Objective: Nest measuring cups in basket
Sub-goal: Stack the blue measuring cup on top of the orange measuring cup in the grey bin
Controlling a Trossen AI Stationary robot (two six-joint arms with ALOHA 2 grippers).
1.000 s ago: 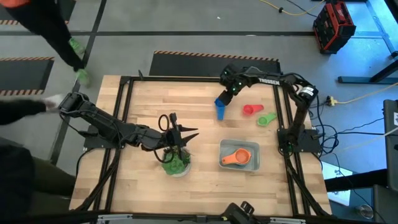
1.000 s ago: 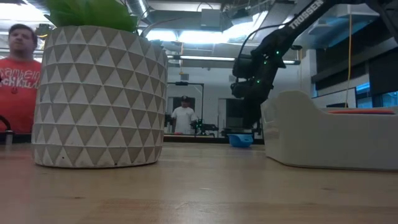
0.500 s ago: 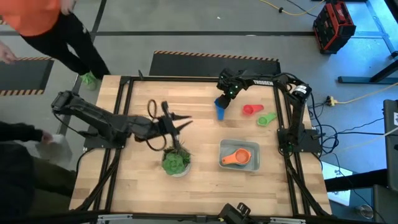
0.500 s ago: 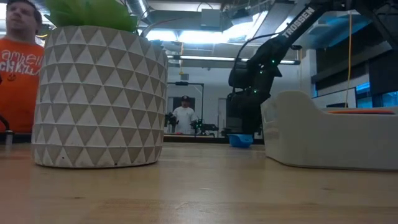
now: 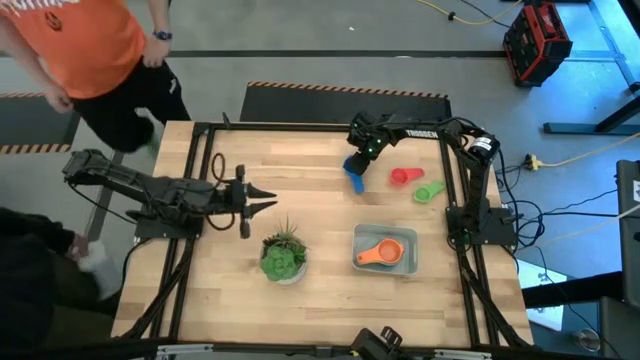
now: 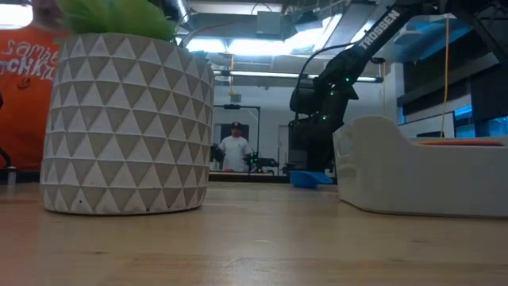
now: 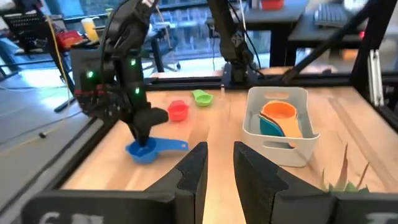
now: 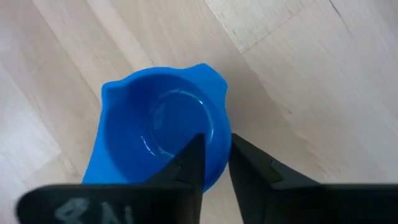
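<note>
The low view cuts off the basket [image 6: 413, 171] and shows only a bit of the blue cup [image 6: 310, 179]; the right claw [image 8: 213, 163] pinches that cup's rim [image 8: 219, 146], one finger [image 8: 186, 165] inside the bowl, at the worktop's [image 5: 320, 290] far side; the basket sits near right, holding orange [image 5: 378, 254] and teal cups [image 7: 273, 127]; the left claw [image 7: 218, 171], almost clenched, holds nothing, stretched flat at the left.

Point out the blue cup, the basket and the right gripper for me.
blue cup [image 8: 158, 134]: right wrist view, inside its bowl.
basket [image 5: 385, 233]: high view, far rim.
right gripper [image 8: 216, 163]: right wrist view, between fingertips straddling the cup's rim.
</note>
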